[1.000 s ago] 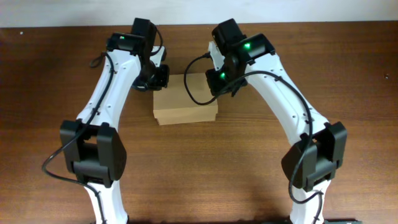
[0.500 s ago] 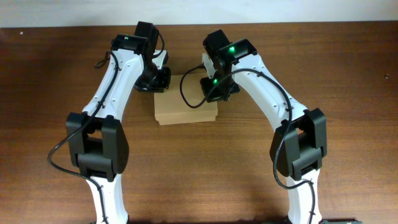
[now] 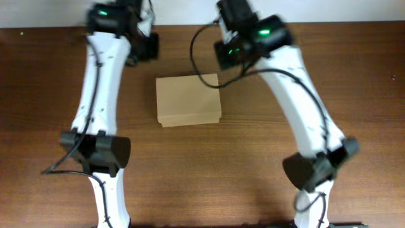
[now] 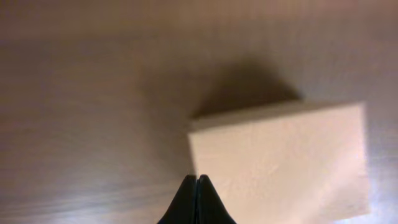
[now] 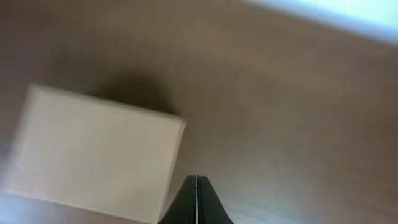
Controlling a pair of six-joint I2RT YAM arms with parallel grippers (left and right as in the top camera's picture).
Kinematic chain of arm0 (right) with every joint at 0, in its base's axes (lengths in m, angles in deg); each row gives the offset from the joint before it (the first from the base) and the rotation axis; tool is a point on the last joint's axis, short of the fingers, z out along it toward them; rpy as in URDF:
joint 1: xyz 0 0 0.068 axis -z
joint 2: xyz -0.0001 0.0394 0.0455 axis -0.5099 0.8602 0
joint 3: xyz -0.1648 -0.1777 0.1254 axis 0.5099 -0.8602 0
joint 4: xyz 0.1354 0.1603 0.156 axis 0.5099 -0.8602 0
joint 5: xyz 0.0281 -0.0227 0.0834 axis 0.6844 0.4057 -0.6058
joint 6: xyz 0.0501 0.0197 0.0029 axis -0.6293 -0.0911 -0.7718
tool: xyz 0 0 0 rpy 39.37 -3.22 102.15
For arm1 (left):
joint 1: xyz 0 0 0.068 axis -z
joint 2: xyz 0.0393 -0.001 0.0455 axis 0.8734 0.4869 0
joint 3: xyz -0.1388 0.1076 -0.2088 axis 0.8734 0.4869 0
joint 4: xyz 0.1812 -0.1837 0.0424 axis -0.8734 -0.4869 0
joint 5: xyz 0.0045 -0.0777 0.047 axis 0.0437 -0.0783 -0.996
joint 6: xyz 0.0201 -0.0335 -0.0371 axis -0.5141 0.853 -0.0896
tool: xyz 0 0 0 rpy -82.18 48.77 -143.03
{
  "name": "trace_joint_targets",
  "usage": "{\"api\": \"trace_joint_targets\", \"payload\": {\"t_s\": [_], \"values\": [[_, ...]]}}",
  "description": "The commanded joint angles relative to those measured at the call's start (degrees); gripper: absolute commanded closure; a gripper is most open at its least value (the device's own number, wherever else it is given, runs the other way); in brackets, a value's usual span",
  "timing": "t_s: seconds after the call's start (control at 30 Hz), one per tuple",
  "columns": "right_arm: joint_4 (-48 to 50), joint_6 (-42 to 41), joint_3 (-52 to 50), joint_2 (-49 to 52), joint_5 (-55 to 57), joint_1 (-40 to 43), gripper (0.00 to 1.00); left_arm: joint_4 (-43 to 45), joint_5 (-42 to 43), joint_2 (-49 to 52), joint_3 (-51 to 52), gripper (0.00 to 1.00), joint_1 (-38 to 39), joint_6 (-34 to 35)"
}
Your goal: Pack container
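Observation:
The container is a plain tan cardboard box, lid closed flat, in the middle of the wooden table. It also shows in the left wrist view and the right wrist view. My left gripper is shut and empty, raised above the box's corner; in the overhead view it sits back left of the box. My right gripper is shut and empty, raised beside the box's corner; in the overhead view it sits back right of the box.
The brown wooden table carries only the box. A pale wall strip runs along the table's far edge. Black cables loop from both arms near the box's back side.
Both arms have lifted up and back, away from the box's rear corners. The box lies closed in the same place.

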Motion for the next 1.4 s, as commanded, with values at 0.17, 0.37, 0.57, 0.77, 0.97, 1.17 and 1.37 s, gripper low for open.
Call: {"api": "trace_joint_targets", "payload": {"t_s": [0.17,0.37,0.57,0.77,0.97,1.17,1.37], "values": [[-3.9,-0.3,19.5,-12.4,11.3,-0.3,0.96,-7.8,-6.6,-4.9,-29.9,0.92,-7.0,-2.5],[-3.6,-0.2,25.8,-19.6,14.3,-0.3,0.96,-2.7,-7.4,-14.0,-32.6,0.77,-9.2,-6.5],[-3.7,-0.2,26.1,-25.1,17.8,-0.3,0.73,-0.5,-9.2,-19.2,-32.6,0.45,-9.3,-6.5],[-4.7,-0.2,26.1,-26.9,18.7,-0.3,0.01,-1.9,-9.2,-19.7,-32.6,0.0,-9.3,-6.5],[-7.7,-0.2,26.1,-26.8,18.7,-0.3,0.01,-2.8,-9.2,-19.7,-32.6,0.0,-9.3,-6.5],[-12.8,-0.2,26.1,-26.8,18.7,-0.3,0.01,-2.8,-9.2,-19.7,-32.6,0.0,-9.3,-6.5],[-13.6,-0.2,26.1,-26.8,18.7,-0.3,0.01,-2.8,-9.2,-19.7,-32.6,0.0,-9.3,-6.5]]}}
